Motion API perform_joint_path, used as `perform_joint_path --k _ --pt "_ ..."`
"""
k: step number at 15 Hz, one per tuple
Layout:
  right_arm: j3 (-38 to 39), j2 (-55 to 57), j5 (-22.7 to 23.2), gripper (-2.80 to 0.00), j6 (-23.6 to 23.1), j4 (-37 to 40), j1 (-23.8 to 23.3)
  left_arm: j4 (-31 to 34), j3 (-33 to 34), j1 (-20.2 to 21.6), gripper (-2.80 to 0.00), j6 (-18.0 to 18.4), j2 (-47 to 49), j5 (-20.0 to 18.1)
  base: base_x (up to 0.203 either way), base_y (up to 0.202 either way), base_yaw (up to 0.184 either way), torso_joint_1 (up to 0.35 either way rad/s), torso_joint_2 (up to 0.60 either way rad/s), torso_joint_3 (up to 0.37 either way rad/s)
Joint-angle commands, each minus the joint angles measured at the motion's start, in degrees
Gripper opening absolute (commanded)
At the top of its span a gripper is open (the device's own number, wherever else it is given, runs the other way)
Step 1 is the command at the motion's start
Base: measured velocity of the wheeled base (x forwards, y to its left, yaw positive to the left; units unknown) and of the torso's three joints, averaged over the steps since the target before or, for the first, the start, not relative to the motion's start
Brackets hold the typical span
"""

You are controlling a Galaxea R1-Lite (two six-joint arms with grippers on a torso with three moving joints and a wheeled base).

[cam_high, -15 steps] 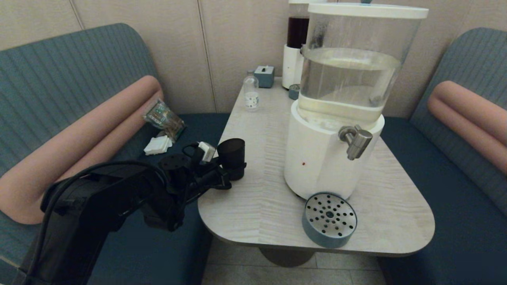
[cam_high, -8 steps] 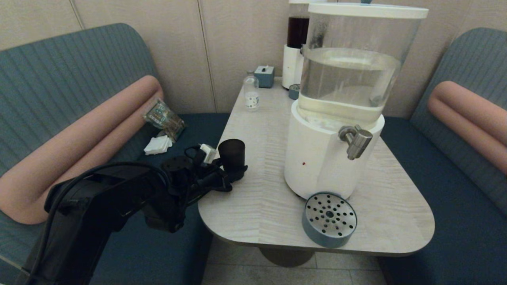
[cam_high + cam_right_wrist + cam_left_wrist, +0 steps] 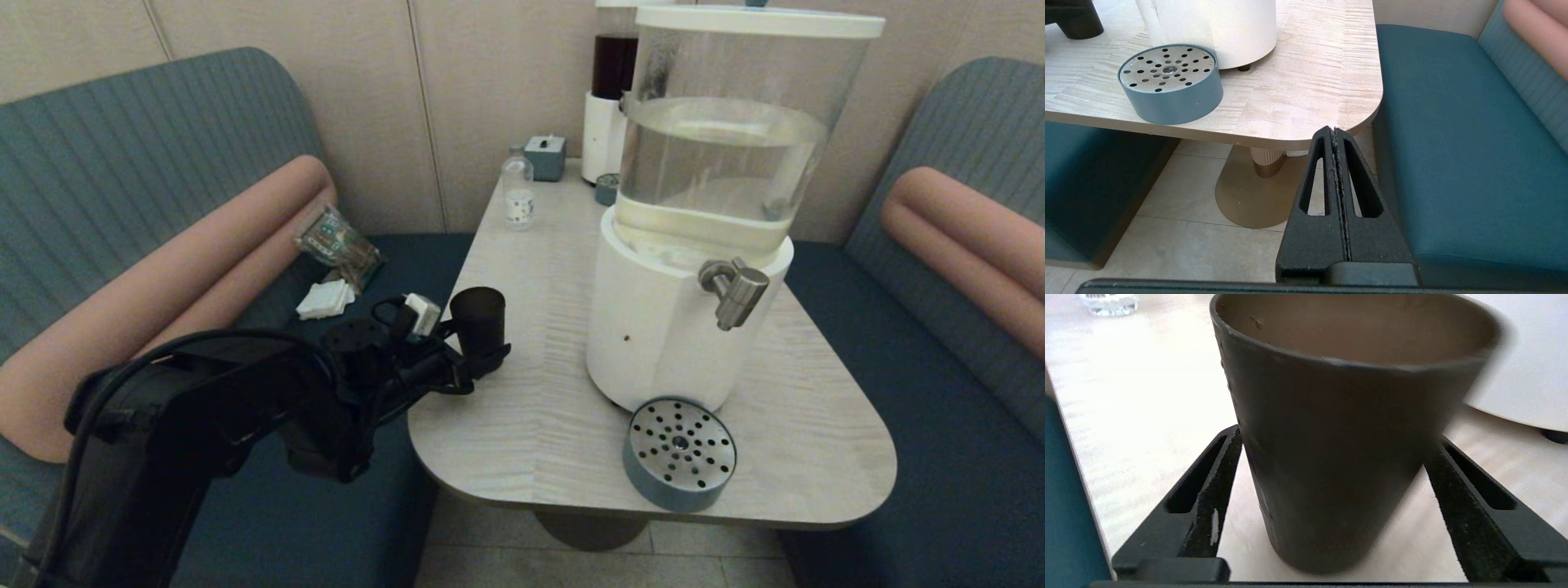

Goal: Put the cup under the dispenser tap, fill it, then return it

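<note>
1. The cup (image 3: 478, 320) stands upright near the left edge of the tabletop (image 3: 531, 408), well apart from the dispenser tap (image 3: 735, 292).
2. The left tool (image 3: 480, 359) has its fingers on either side of the cup's lower half. In the left wrist view both fingers (image 3: 1208, 506) press against the cup's (image 3: 1339, 457) tapered wall, so I judge it to be grasping the cup; whether the base is off the tabletop cannot be told.
3. The right tool (image 3: 1336, 179) is clenched on nothing and parked low beside the tabletop's near right corner, above the floor.
4. The step in hand looks like the very end: the cup is still held but about to be let go.
5. A round perforated drip tray (image 3: 679, 452) sits in front of the white base of the dispenser (image 3: 653, 335), below and a little to the left of the tap.
6. The next move calls for opening the fingers, leaving the cup upright on the tabletop where it is, and drawing the left tool back.
7. The tap points down and slightly outward, so a cup's mouth would need centring under the nozzle, not under the tray's middle.
</note>
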Motion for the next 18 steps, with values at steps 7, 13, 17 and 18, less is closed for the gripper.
perform_joint_path --k 7,13,17,18 --pt "0.8 0.0 0.0 -2.80 0.0 0.0 0.0 -2.7 22.6 2.2 0.00 0.2 -14.1 -0.4 0.000 0.000 0.000 0.000 0.00 0.000" --pt "0.8 0.0 0.0 -2.80 0.0 0.0 0.0 -2.7 34.9 4.3 -2.80 0.1 -30.4 -0.1 0.000 0.000 0.000 0.000 0.00 0.000" --pt "0.8 0.0 0.0 -2.80 0.0 -0.1 0.0 -1.7 41.5 4.6 -2.80 -2.2 -47.3 7.9 0.000 0.000 0.000 0.000 0.00 0.000" --pt "0.8 0.0 0.0 -2.80 0.0 -0.1 0.0 -1.1 42.8 4.6 -2.80 -3.2 -51.8 11.4 0.000 0.000 0.000 0.000 0.00 0.000"
